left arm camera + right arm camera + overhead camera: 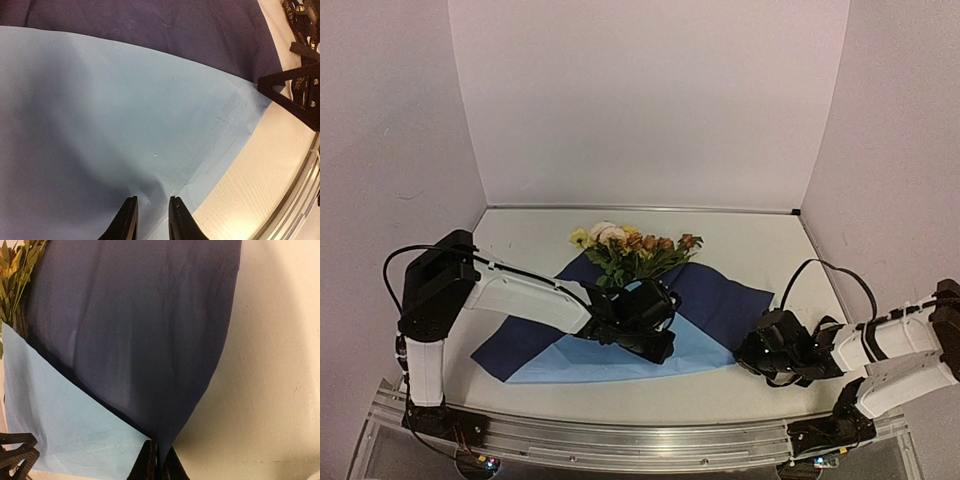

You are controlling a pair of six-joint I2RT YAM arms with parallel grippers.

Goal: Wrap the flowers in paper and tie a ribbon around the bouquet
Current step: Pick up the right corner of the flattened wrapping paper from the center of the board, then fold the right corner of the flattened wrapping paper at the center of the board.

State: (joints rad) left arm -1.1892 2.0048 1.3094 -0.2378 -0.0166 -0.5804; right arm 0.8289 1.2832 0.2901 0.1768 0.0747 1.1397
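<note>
The flowers (632, 250) lie at the far end of the paper (720, 300), blooms pointing away from the arms, and their leaves show in the right wrist view (15, 275). The paper lies dark navy side up, with a light blue flap (620, 362) folded over its near part. My left gripper (152, 217) hovers low over the blue flap (125, 110), its fingers a narrow gap apart with paper showing between them. My right gripper (159, 450) is shut on the paper's navy right corner (150, 340), lifting it. What looks like the ribbon (297, 25), a black lettered band, lies by the right gripper.
White walls close in the pale table (760, 250) at the back and both sides. A metal rail (640, 440) runs along the near edge, with both arm bases on it. The right gripper's black finger (295, 97) shows close by in the left wrist view.
</note>
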